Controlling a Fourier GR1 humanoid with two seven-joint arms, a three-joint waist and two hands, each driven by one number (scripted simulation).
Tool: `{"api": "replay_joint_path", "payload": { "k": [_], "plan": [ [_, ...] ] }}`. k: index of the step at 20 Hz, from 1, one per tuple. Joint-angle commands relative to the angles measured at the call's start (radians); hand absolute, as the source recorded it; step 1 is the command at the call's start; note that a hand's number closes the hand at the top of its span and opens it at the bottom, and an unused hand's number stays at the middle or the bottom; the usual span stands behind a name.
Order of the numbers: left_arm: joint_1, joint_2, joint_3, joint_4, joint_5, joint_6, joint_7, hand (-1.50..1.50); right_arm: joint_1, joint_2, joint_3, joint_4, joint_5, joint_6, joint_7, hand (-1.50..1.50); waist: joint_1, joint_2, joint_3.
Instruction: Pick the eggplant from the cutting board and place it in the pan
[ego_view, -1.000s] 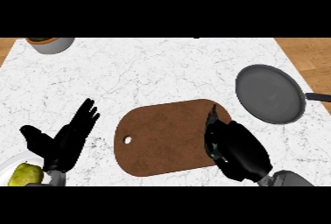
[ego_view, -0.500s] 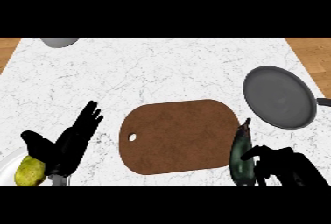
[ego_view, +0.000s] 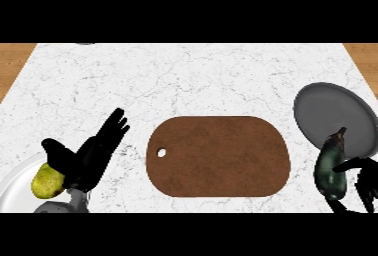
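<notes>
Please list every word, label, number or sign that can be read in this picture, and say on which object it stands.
There is no readable text anywhere in the head view.
Cutting board: plain brown, only a small hole, no writing.
Pan: plain grey, no mark.
Eggplant, held by the right hand: no label.
Left hand, open at the lower left: no marking.
Marble counter: only veins, no letters.

- No text, label, brand, number or sign can be read anywhere in the view.
- The cutting board (ego_view: 218, 156), the pan (ego_view: 332, 117) and the marbled table (ego_view: 184, 80) carry no lettering or markings.
</notes>
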Motion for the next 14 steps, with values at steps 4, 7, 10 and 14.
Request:
{"api": "replay_joint_path", "payload": {
  "k": [4,7,10,14],
  "plan": [
    [-0.015,-0.027,-0.005,0.057,-0.024,-0.043,-0.023,0.0,-0.181,0.122,-0.086,0.341,0.025,-0.023,-0.161,1.5,0.028,0.004,-0.001],
    [-0.052,-0.031,0.013,0.041,-0.024,-0.028,0.001,0.0,-0.343,0.162,-0.106,0.469,0.065,-0.058,-0.112,1.5,0.035,0.005,-0.001],
    [-0.094,-0.037,0.009,0.023,-0.03,-0.011,0.045,0.0,-0.458,0.196,-0.182,0.718,0.023,-0.081,-0.244,1.5,0.045,0.008,0.001],
    [-0.099,-0.049,-0.006,0.018,-0.037,-0.014,0.067,0.0,-0.66,0.213,-0.244,0.967,0.004,-0.065,-0.286,1.5,0.057,0.011,0.001]
  ]
}}
